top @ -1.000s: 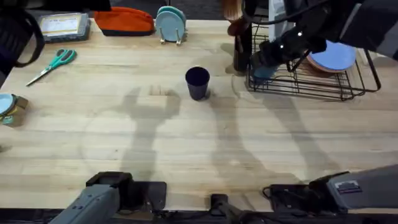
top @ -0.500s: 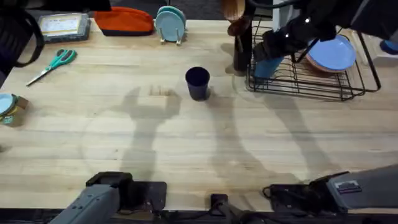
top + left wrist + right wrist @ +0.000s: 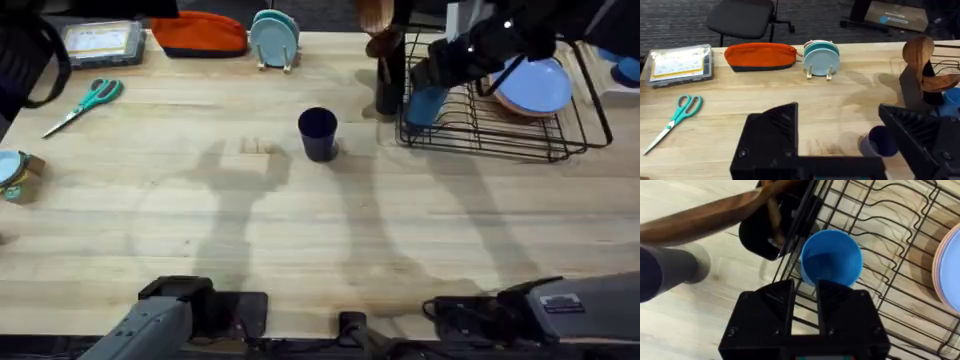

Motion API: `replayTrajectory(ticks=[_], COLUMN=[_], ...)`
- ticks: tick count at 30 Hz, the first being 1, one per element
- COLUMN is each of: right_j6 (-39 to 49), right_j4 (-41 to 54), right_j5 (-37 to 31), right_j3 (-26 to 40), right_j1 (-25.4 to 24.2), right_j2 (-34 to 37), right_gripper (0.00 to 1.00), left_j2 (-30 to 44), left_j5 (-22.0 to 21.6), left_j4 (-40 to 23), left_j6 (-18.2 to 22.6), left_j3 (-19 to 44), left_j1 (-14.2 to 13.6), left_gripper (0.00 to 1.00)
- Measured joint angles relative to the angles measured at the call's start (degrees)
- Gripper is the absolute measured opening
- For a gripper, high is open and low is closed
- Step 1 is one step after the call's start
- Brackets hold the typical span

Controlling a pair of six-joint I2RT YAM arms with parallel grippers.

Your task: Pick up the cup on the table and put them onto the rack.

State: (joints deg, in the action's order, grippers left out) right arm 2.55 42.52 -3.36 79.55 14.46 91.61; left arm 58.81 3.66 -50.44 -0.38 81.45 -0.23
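Observation:
The bright blue cup (image 3: 427,103) stands upright at the near left corner of the black wire rack (image 3: 520,130), with my right gripper (image 3: 440,78) part open just above it. In the right wrist view the blue cup (image 3: 832,260) sits just past my right gripper (image 3: 804,287), over the rack's wires (image 3: 890,225) and beside the dark utensil holder (image 3: 767,235). The dark navy cup (image 3: 318,133) stands alone on the table's middle. My left gripper (image 3: 840,145) is open and raised well above the table, with the navy cup (image 3: 879,141) below it near one finger.
The utensil holder (image 3: 388,85) with wooden spoons stands against the rack's left end. Blue and orange plates (image 3: 535,88) lean in the rack. Teal plates on a small stand (image 3: 274,40), an orange pouch (image 3: 200,35), a clear box (image 3: 100,42) and scissors (image 3: 85,105) lie along the far left.
My right gripper has risen off the blue cup, which stays at the rack's left corner. The navy cup has not moved.

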Motion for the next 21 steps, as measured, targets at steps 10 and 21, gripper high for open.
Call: replayTrajectory(ticks=[10,21], right_j6=[0.0,0.0], right_j4=[0.4,7.4], right_j5=[0.0,0.0], right_j3=[0.0,0.1], right_j1=[0.0,0.0], right_j2=[0.0,0.0], right_gripper=[0.269,0.267], left_j2=[0.0,0.0], left_j5=[0.0,0.0], left_j4=[0.0,0.0], left_j6=[0.0,0.0], left_j3=[0.0,0.0], left_j1=[0.0,0.0], left_gripper=[0.994,0.993])
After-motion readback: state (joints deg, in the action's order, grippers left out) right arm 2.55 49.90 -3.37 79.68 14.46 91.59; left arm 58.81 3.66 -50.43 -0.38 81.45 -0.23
